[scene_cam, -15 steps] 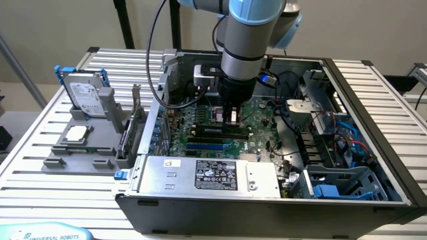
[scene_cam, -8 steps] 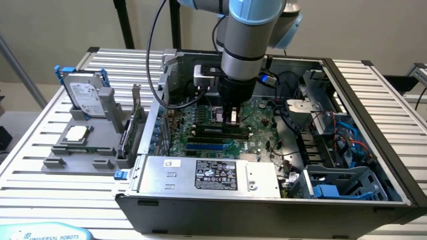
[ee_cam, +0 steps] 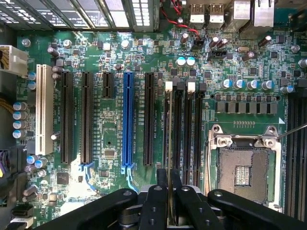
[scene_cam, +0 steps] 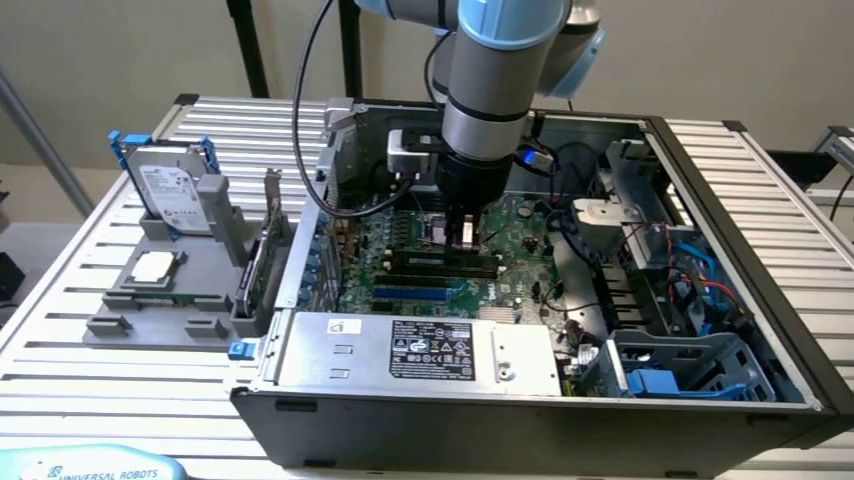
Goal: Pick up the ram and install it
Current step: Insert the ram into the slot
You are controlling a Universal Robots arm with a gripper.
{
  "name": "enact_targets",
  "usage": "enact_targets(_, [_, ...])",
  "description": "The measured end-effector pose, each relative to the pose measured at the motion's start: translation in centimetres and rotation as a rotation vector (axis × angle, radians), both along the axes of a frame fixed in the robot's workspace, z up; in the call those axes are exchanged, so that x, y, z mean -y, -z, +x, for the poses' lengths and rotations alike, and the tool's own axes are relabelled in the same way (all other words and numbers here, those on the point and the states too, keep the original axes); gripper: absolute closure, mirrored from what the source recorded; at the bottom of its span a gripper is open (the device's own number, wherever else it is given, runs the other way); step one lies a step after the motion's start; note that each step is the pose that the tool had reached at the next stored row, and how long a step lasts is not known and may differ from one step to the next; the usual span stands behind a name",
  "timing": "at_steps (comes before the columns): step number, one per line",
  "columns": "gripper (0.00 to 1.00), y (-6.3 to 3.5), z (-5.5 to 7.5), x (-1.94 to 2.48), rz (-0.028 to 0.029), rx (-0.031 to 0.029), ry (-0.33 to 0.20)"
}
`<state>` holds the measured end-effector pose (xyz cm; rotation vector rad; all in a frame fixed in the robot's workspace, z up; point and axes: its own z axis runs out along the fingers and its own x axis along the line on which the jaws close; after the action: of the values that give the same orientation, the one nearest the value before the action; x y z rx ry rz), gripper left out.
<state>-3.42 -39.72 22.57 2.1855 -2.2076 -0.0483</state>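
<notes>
My gripper (scene_cam: 465, 228) reaches down inside the open computer case, just above the motherboard (scene_cam: 400, 235). Its fingers (ee_cam: 160, 184) stand close together, shut on the ram (ee_cam: 169, 160). From the wrist the ram shows edge-on, as a thin green strip. It runs along the outermost of the black memory slots (ee_cam: 184, 134), beside a white slot latch (ee_cam: 168, 86). In the exterior view the ram (scene_cam: 467, 240) hangs under the gripper, right over the black memory slots (scene_cam: 434, 262). Whether it touches the slot I cannot tell.
An empty CPU socket (ee_cam: 244, 163) lies beside the memory slots, and a blue slot (ee_cam: 127, 124) and black expansion slots on the other side. The power supply (scene_cam: 414, 350) and case walls (scene_cam: 747, 230) hem the arm in. Outside stand a hard drive (scene_cam: 171, 190) and an expansion card (scene_cam: 260, 260).
</notes>
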Motion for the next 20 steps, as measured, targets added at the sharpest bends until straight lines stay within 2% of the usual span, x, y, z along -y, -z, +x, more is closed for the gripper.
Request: enact_targets(20, [0.85, 0.32, -0.03, 0.00, -0.0003, 0.0021, 0.000])
